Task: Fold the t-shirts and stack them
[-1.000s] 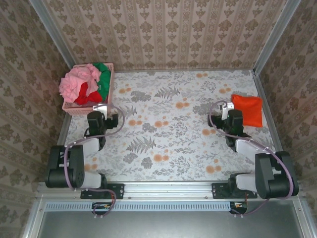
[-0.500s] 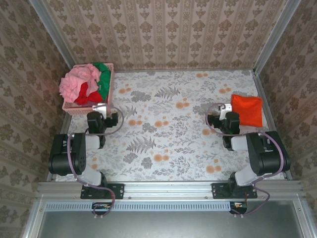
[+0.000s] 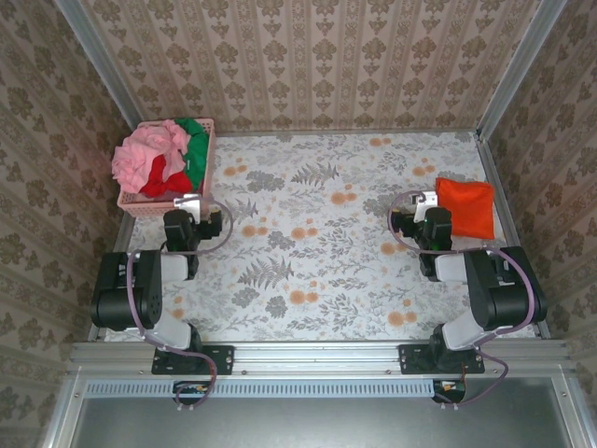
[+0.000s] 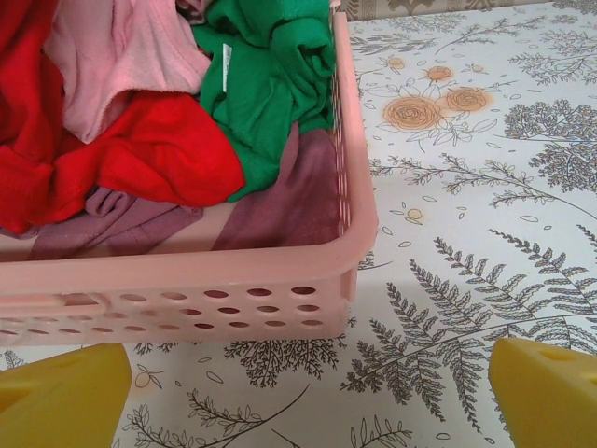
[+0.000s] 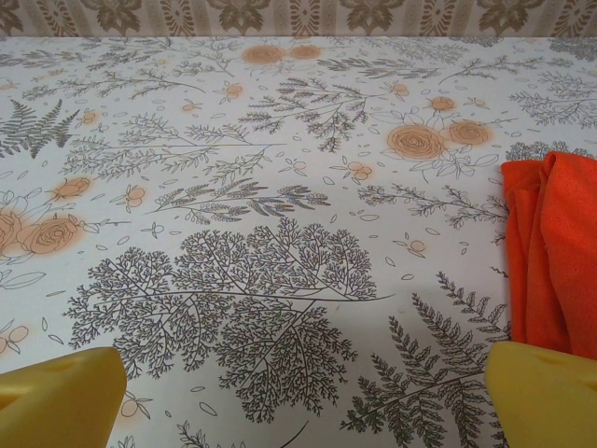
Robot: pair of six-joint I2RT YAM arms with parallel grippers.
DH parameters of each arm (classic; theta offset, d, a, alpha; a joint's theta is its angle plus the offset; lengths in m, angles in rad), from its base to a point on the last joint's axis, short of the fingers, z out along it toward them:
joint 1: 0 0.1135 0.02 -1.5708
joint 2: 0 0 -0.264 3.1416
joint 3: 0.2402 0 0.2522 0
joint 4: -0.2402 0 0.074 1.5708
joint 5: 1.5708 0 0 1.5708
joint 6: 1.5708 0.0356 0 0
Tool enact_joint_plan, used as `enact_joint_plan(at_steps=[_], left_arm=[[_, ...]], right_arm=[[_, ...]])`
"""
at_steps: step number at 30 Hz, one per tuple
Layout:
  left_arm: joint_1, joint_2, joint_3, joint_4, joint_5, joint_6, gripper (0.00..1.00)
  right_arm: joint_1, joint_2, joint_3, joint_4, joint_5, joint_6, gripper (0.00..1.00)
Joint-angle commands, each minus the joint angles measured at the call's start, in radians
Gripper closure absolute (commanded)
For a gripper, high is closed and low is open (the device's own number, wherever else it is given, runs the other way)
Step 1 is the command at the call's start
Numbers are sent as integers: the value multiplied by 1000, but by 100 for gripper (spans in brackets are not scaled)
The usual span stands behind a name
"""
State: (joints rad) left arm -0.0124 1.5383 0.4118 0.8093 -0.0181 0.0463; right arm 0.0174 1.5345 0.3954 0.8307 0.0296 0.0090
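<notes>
A folded bright orange t-shirt (image 3: 466, 207) lies flat at the table's right side; its left edge (image 5: 555, 252) appears in the right wrist view. My right gripper (image 3: 424, 203) (image 5: 303, 401) rests just left of it, open, with bare table between the yellow fingertips (image 5: 56, 397). Pink (image 3: 147, 154), red (image 3: 163, 179) and green (image 3: 196, 149) t-shirts lie crumpled in the pink basket (image 3: 154, 207). My left gripper (image 3: 190, 203) (image 4: 303, 401) stands open just before the basket's near right corner (image 4: 187, 280), not touching it. Red (image 4: 140, 159), green (image 4: 270, 84) and pink (image 4: 131, 47) cloth show inside.
A mauve cloth (image 4: 280, 196) lies at the basket's bottom. The flower-printed table (image 3: 317, 243) is walled by patterned panels, with metal posts at the back corners. The arm bases sit on the rail (image 3: 317, 357) at the near edge.
Both arms have shifted only slightly, still in a folded pose near their bases. The grippers stay open and nearly in place; the shirts and basket have not moved.
</notes>
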Motion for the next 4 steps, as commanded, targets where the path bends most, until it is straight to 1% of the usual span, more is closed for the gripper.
enact_joint_plan(at_steps=[1,4], left_arm=[[-4,-5,-1,25,14,7,0],[-4,-5,-2,25,14,7,0]], right_arm=[[-4,-3,15,21,18,22,0],[-3,-3,14,21,18,22,0]])
